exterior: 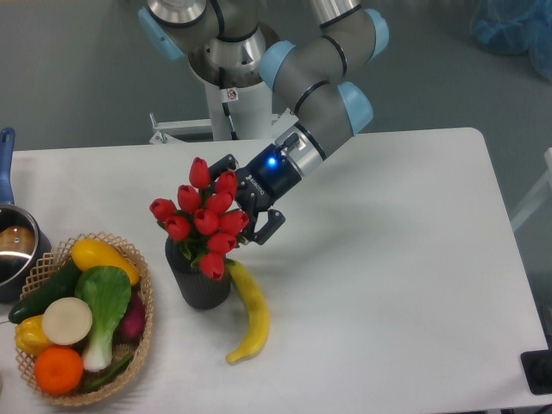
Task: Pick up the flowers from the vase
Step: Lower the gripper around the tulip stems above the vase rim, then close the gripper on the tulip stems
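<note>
Approach step: open end effector beside red tulip flowers, holding nothing.
Flowers sit in the ribbed dark vase; next I'd close on them, then lift.

You get bright, even overhead light on the white worktop; shadows under the vase and banana are soft and faint. Focus is sharp, with no glare.
</note>
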Tool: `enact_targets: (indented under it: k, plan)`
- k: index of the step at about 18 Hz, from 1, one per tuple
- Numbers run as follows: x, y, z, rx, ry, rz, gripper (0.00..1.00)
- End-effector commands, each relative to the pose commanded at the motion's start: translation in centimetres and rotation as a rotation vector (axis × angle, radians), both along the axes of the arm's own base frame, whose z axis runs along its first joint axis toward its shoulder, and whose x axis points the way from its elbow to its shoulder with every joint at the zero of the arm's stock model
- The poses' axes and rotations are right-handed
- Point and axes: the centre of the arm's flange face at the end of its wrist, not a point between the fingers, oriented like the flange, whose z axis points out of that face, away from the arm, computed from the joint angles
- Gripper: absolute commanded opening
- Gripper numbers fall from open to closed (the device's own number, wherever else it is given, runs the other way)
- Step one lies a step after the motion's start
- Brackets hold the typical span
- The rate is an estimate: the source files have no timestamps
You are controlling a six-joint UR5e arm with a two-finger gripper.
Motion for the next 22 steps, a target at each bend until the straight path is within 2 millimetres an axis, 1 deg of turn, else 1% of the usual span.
enact_targets:
  k: [2,4,7,9,12,13,15,18,19,22]
  plan:
    - [0.2,1.0,-0.1,0.001,-0.001,-0.019,1.00]
    - [-0.1,1.4,-0.3,0.002,-0.005,-0.022,1.00]
    - [-0.4,1.7,-0.6,0.002,-0.006,-0.026,1.00]
    - [-0.2,2.0,-0.8,0.002,-0.012,-0.033,1.00]
    - [-0.1,2.0,-0.6,0.037,-0.037,-0.028,1.00]
    - [0.0,2.0,-0.6,0.046,-0.046,-0.027,0.98]
    - [-0.1,1.8,-0.6,0.055,-0.054,-0.021,0.84]
    - [-0.3,1.7,-0.4,0.067,-0.061,-0.016,0.73]
    - [-0.3,1.7,-0.4,0.071,-0.065,-0.014,0.66]
    - [-0.4,1.5,-0.6,0.073,-0.064,-0.011,0.59]
